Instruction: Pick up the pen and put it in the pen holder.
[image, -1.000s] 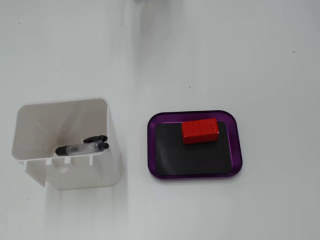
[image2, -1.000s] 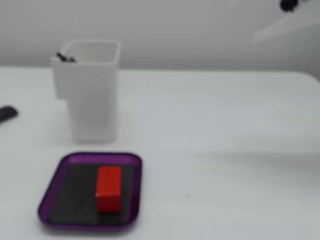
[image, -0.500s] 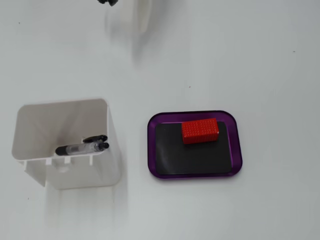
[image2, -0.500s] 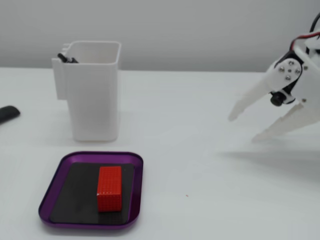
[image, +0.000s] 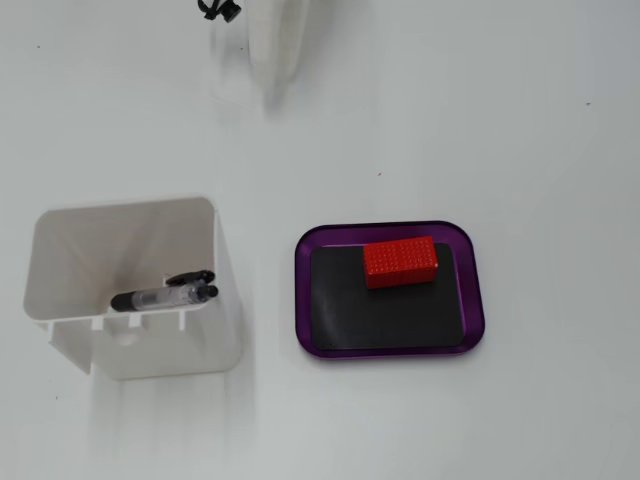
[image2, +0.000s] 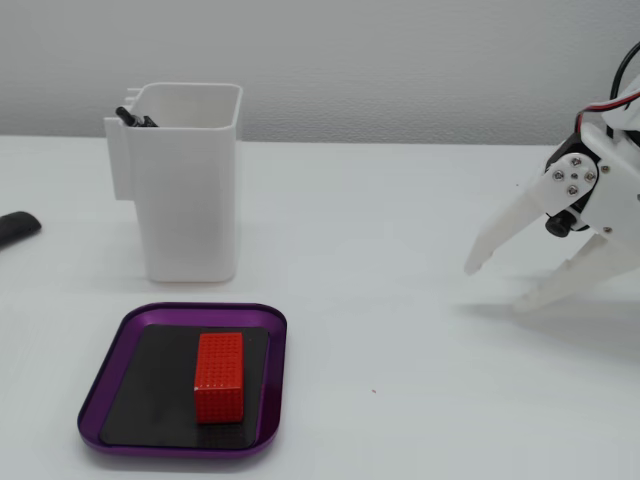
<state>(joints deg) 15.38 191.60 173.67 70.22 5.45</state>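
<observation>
Resting inside the pen holder (image: 130, 290), the pen (image: 165, 296) leans against the side wall, its black end poking just above the rim in a fixed view (image2: 135, 118). We see the tall white holder (image2: 190, 190) standing upright on the white surface (image2: 400, 250). Just in front of it in that view lies a purple-rimmed tray (image2: 105, 395) carrying a red block (image2: 219, 376). A dark object (image2: 17, 228) sits at the left edge. Well apart at the right, our gripper (image2: 497, 285) hangs above the surface with its jaws spread wide, holding nothing.
</observation>
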